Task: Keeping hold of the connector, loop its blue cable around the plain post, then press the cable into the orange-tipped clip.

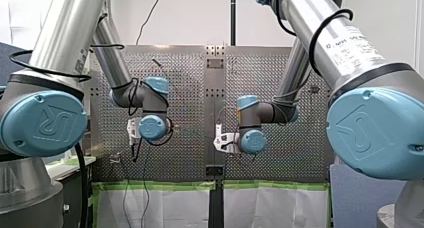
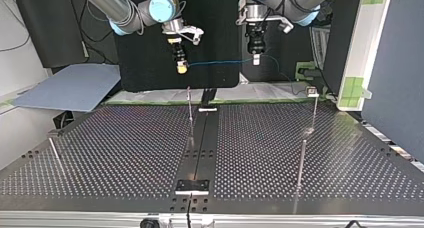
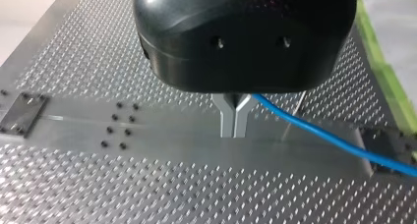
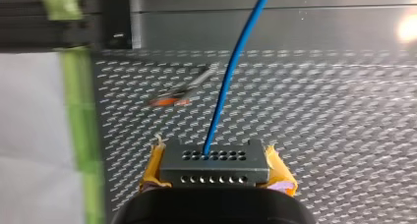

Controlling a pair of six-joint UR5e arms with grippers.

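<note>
In the right wrist view my right gripper [image 4: 215, 171] has its yellow pads [image 4: 153, 167] shut on a grey connector [image 4: 215, 160] with rows of holes. The blue cable [image 4: 231, 71] leaves the connector and runs on ahead. In the left wrist view my left gripper [image 3: 235, 131] has its metal fingers shut on the blue cable [image 3: 324, 135], which trails off to one side. In the top view the cable [image 2: 220, 63] spans between my right gripper [image 2: 182, 67] and my left gripper [image 2: 256, 59], both high above the table. The orange-tipped clip [image 4: 168, 101] lies blurred ahead of the connector.
Thin upright posts stand on the perforated table: one at the middle [image 2: 190, 113], one at the top view's right [image 2: 302, 168], one at its left [image 2: 56, 155]. A further post with a small head [image 2: 313, 93] stands at the back right. Green tape [image 4: 78, 135] marks the table's edge.
</note>
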